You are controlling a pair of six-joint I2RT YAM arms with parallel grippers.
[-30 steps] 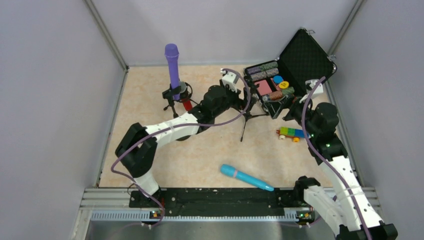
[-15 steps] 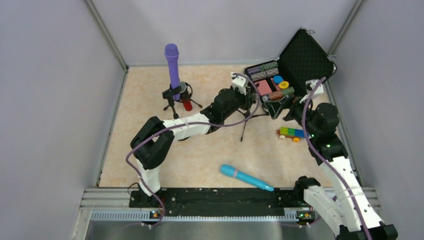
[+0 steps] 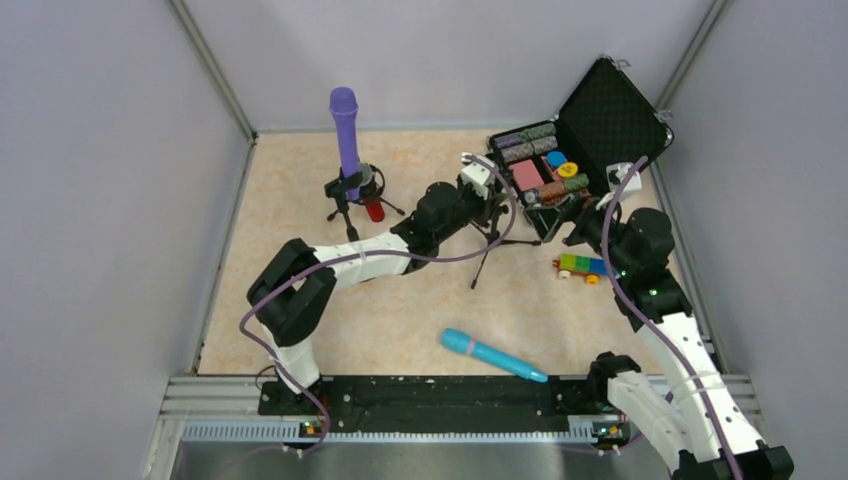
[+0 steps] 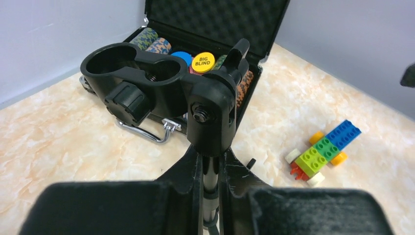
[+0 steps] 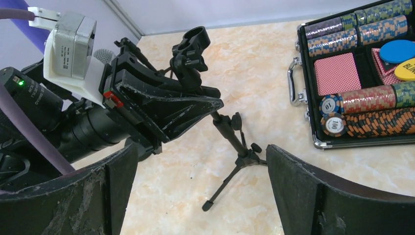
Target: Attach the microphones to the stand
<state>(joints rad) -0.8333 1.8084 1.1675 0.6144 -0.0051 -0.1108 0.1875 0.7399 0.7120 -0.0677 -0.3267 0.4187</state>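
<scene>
Pinched below its clip by the left gripper (image 4: 210, 188), the empty stand (image 4: 210, 112) is best held upright; the right gripper (image 5: 200, 161) is spread.

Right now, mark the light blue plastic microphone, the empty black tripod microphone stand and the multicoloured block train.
light blue plastic microphone (image 3: 495, 357): top external view, middle of its handle.
black tripod microphone stand (image 4: 211, 105): left wrist view, swivel joint beside the clip.
multicoloured block train (image 4: 327, 147): left wrist view, green brick.
</scene>
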